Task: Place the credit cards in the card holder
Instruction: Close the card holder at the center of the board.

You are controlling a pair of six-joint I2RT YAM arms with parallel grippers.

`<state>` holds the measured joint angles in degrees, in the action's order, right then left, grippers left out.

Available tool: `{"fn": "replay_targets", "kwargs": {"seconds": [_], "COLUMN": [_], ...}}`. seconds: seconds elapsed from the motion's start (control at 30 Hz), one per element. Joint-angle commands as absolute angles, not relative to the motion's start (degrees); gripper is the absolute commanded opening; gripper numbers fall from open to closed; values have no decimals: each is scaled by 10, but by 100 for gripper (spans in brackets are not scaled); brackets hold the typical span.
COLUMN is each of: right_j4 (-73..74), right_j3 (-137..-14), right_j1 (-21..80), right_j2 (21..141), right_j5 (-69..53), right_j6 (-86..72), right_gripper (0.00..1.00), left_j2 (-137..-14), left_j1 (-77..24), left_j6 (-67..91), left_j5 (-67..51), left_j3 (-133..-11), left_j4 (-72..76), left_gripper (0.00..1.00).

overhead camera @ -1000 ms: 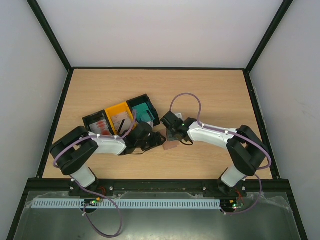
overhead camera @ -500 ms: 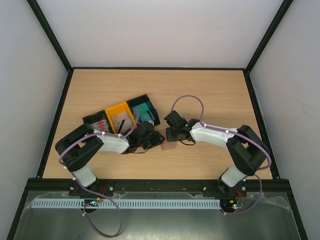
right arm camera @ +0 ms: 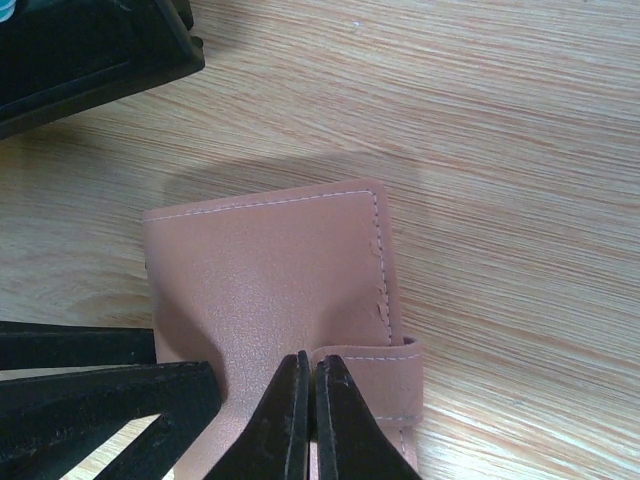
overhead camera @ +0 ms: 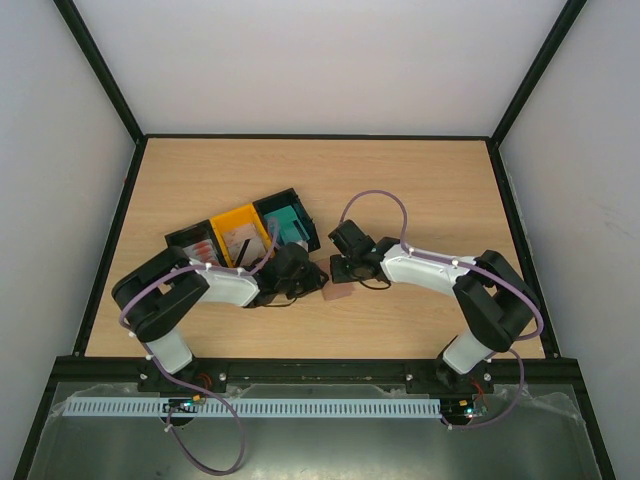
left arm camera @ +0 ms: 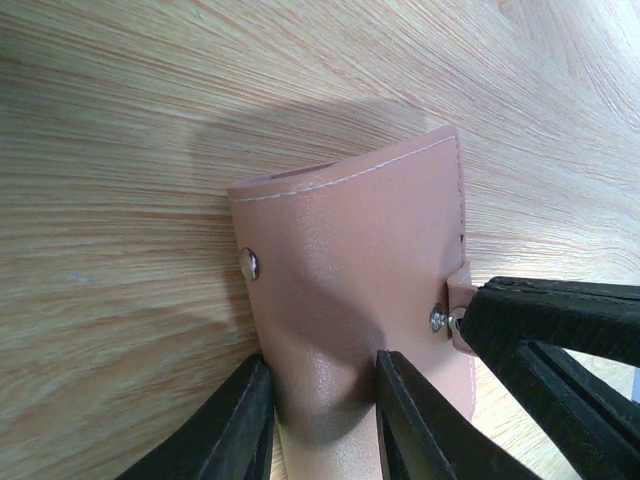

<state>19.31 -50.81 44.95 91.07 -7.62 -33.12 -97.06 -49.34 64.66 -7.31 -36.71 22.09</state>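
Pinkish-brown card holder — left claw pinches its near end, right claw nips its strap.

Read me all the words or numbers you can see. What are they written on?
There is no writing that can be read.
The card holder is plain, with only stitching and metal snaps: no logo or label shows.
The cards in the trays look too small from above to read any print.
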Motion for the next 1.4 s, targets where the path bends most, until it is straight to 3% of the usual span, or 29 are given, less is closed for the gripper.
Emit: {"fn": "replay_targets", "kwargs": {"seconds": [0.0,0.33,1.13,1.37], "right_j4": [203,244,216,215], "right_j3": [-509,-531,-529,-526], "right_j1": [447,447,450,450], "right_j2": [914,929,934,936], "right_j5": [-65,-18,-82,-79], "right_j6": [-316,-300,-308,-308], "right_gripper": [2,2,6,3], "left_j2": [-991,-995,-1003,-1004], "left_j1": [-498,-498,-498,-498], "left_j6": [640,639,629,630], "left_j5": [-76,-81,-97,-98], "left_j3": [-367,-370,-375,-376], "left_j4": [208,213,221,222], "left_gripper": [31,31,31,31]}}
